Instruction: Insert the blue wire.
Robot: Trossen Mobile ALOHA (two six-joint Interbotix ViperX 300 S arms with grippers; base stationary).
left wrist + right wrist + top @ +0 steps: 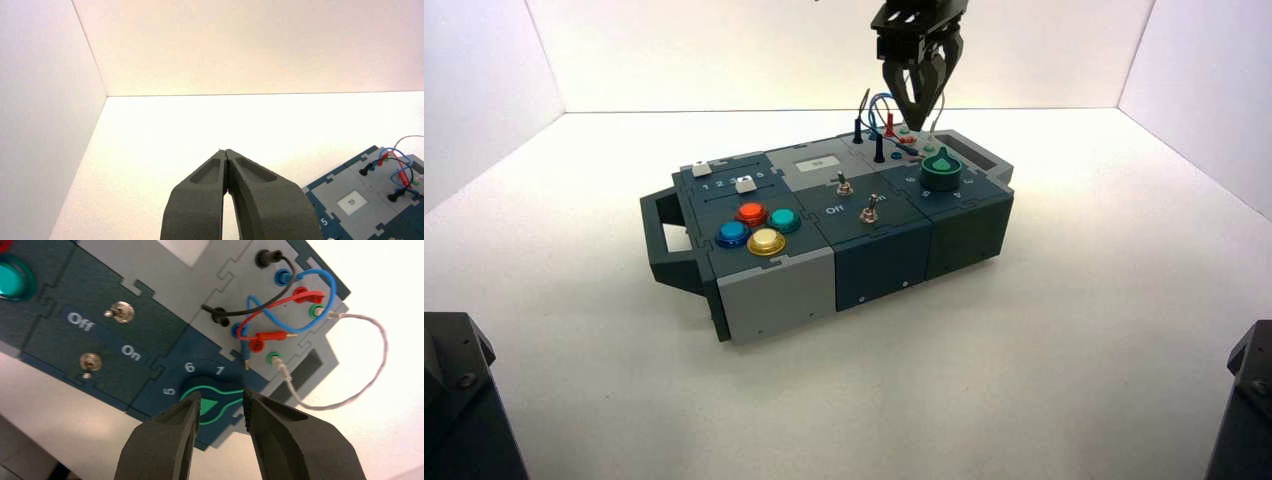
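- Hanging with the right end effector [221,394] above the box's [769,290] far right part, near the green knob [212,405], toward the worktop's [844,400] far edge, tips spread wide with nothing between them.
- Seeing the blue wire [327,282] curl over the grey panel [220,275] at the far right part of the box, one end in a blue hole close to the far edge.
- Finding its other end, a slim blue plug [245,347], lying loose, bare pin beside the panel with the knob.
- Waiting away from the box with the left end effector [226,151], tips pressed together, pointing toward the worktop's far edge.
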